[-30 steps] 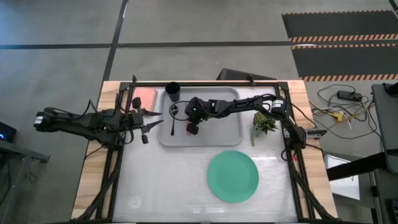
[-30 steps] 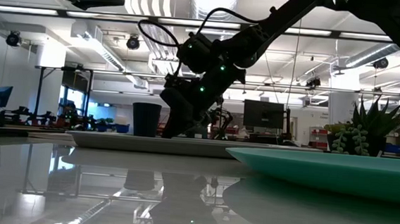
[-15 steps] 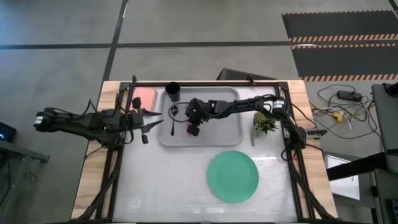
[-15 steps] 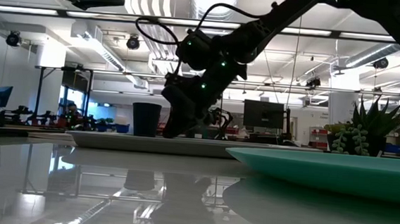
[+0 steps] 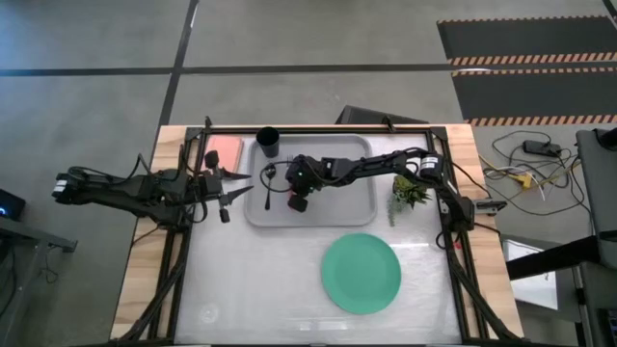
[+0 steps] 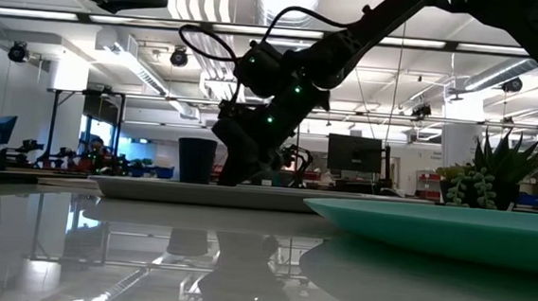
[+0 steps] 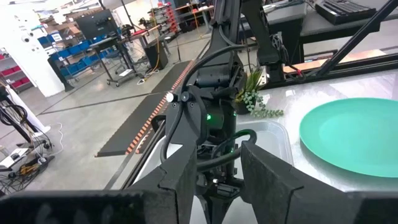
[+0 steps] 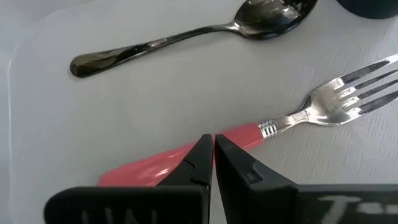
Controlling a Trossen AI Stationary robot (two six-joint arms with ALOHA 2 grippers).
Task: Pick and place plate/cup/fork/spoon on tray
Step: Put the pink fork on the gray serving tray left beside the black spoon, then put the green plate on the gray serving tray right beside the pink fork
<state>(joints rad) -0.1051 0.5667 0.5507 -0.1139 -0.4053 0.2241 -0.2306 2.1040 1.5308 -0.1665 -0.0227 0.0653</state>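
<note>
The light-grey tray (image 5: 342, 198) lies at the far middle of the table. On it stand the black cup (image 5: 268, 143) and lie the dark spoon (image 8: 186, 37) and the pink-handled fork (image 8: 292, 115), both flat. My right gripper (image 8: 213, 143) is shut and low over the fork's handle; it also shows in the high view (image 5: 297, 200). The mint-green plate (image 5: 361, 273) rests flat on the table, nearer than the tray. My left gripper (image 5: 234, 186) waits open just left of the tray. My right gripper's shut fingertips (image 8: 202, 152) point down at the middle of the fork's pink handle (image 8: 245, 132). The handle runs across behind them, not between them. I cannot tell whether they touch it. The fork lies flat on the tray.
A small pink pad (image 5: 224, 149) lies left of the cup. A small green plant (image 5: 410, 191) stands right of the tray. A dark frame runs along the table's edges. Bare table shows left of the plate (image 5: 251, 280).
My right gripper has shifted slightly toward the table's left edge, staying low over the tray. The fork, the spoon, the cup and the plate have kept their places.
</note>
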